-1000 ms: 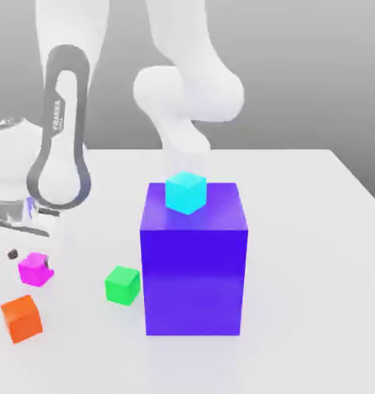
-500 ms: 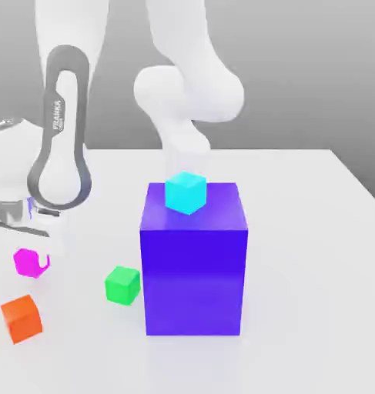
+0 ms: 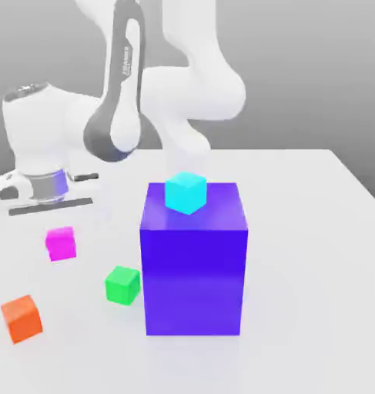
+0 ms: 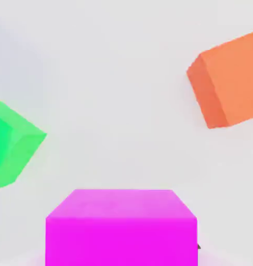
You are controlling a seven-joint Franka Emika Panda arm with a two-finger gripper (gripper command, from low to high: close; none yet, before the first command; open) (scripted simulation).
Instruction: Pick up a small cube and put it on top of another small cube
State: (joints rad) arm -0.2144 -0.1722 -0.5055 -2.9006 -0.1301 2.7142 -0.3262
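Pinched nearly shut, gripper (image 3: 58,229), on the small cube (image 3: 61,243), matte magenta with crisp edges, in the left-middle of the exterior view, just under the white hand and its dark flat bar. Seen close from the hand view, same small cube (image 4: 121,227): flat, untextured faces, sharp corners, a faint pink glow on the surface beneath it. Nearby, lower and toward the centre of the exterior view, a green cube (image 3: 122,285) of like size, apart from the magenta one with bare tabletop between; further into the lower-left corner, an orange cube (image 3: 21,318), also standing free. Both in the hand view too, green cube (image 4: 11,143) and orange cube (image 4: 229,83), well apart with open white surface between. At centre frame, a tall blue block (image 3: 194,265), glossy, straight-sided, with a small cyan cube (image 3: 185,191) sitting on its top near the middle. Underneath everything, a smooth white table (image 3: 313,254), wide open on the exterior view's right up to its far edge against the grey backdrop. Behind, rounded white arm links with a dark grey band.
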